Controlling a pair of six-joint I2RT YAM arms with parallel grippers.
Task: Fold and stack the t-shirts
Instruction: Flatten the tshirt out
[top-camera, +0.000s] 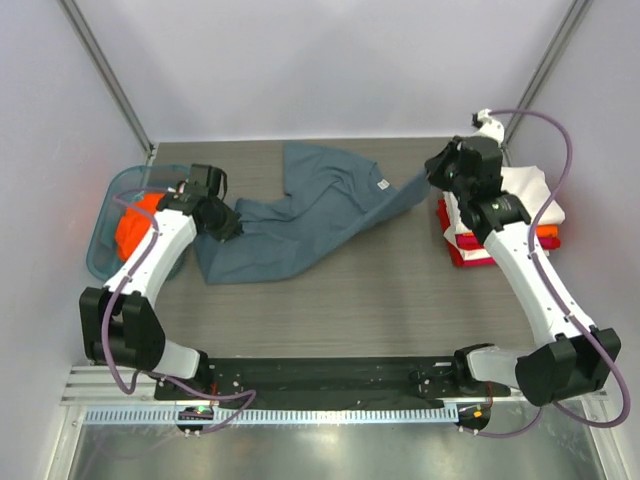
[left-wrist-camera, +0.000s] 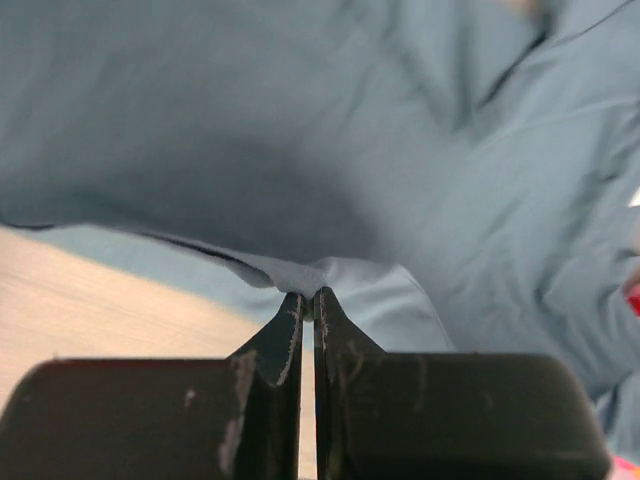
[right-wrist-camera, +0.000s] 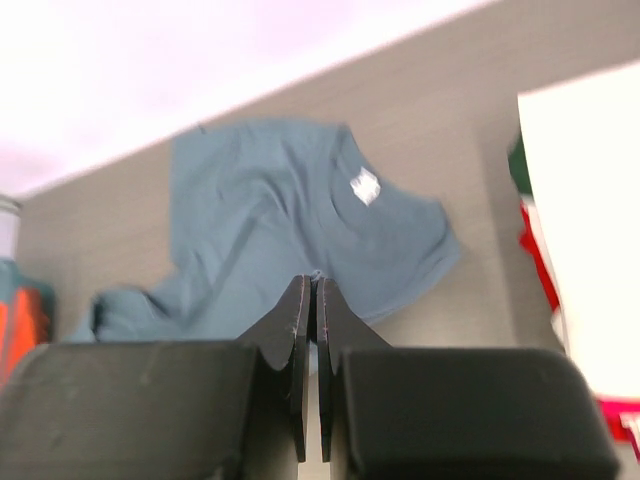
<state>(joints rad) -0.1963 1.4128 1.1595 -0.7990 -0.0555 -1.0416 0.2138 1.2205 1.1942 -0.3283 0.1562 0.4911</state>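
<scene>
Fabric of the slate blue-grey t-shirt (top-camera: 310, 215) lay crumpled across the middle of the table (top-camera: 400, 300). We saw the left gripper (left-wrist-camera: 308, 295) clamped on its edge at 9 o'clock. The right gripper (right-wrist-camera: 311, 285), fingers together at 2 o'clock, seemingly pinched a sleeve. A folded white t-shirt (top-camera: 525, 185) sat at 3 o'clock.

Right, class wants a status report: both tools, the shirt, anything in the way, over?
Left tool shut on slate blue-grey t-shirt. Right tool shut, hold unclear. T-shirt unfolded on table, nothing lying on it.
</scene>
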